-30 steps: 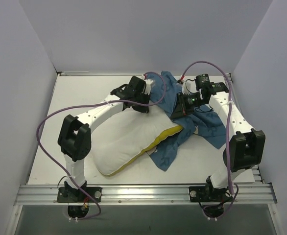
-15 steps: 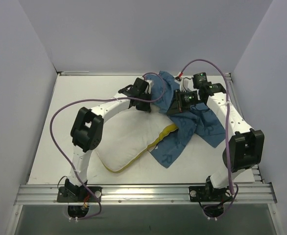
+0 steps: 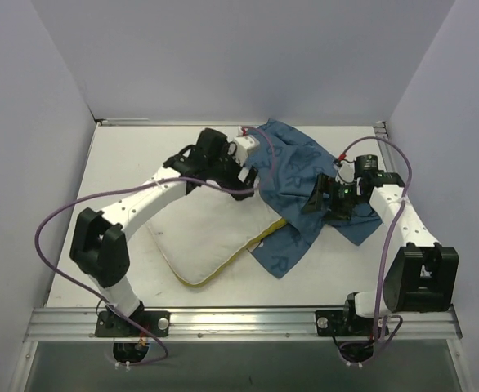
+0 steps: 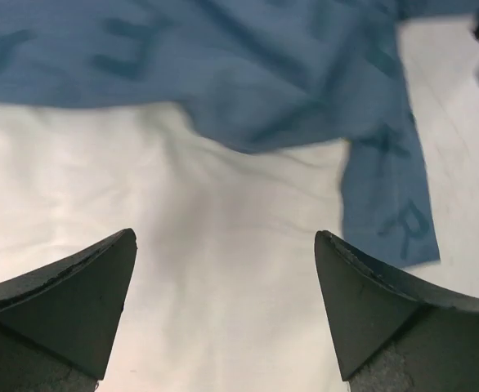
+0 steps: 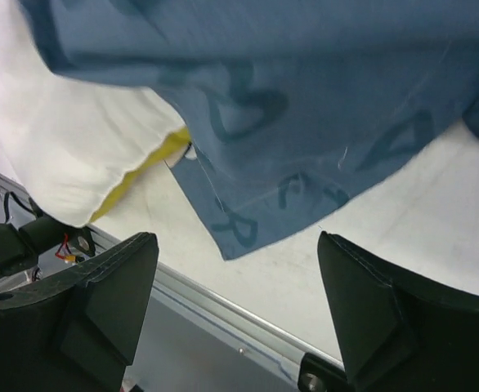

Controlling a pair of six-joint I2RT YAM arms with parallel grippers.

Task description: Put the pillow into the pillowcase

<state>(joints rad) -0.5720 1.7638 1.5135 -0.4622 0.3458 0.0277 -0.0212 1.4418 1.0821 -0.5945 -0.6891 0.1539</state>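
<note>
The pillow (image 3: 211,233) is laid along 8 to 2 o'clock, its 2 o'clock end overlapped by the pillowcase (image 3: 293,163). The left end effector (image 4: 223,241), open, is placed over the pillow, with the pillowcase edge at 12 o'clock. The right end effector (image 5: 238,245), also open, is placed over the pillowcase.

White table (image 3: 125,163) between plain lavender-grey walls (image 3: 248,57).

A robot lab cell: plain pale walls (image 3: 51,90) box a white table (image 3: 133,155) with aluminium rail (image 3: 239,323).
</note>
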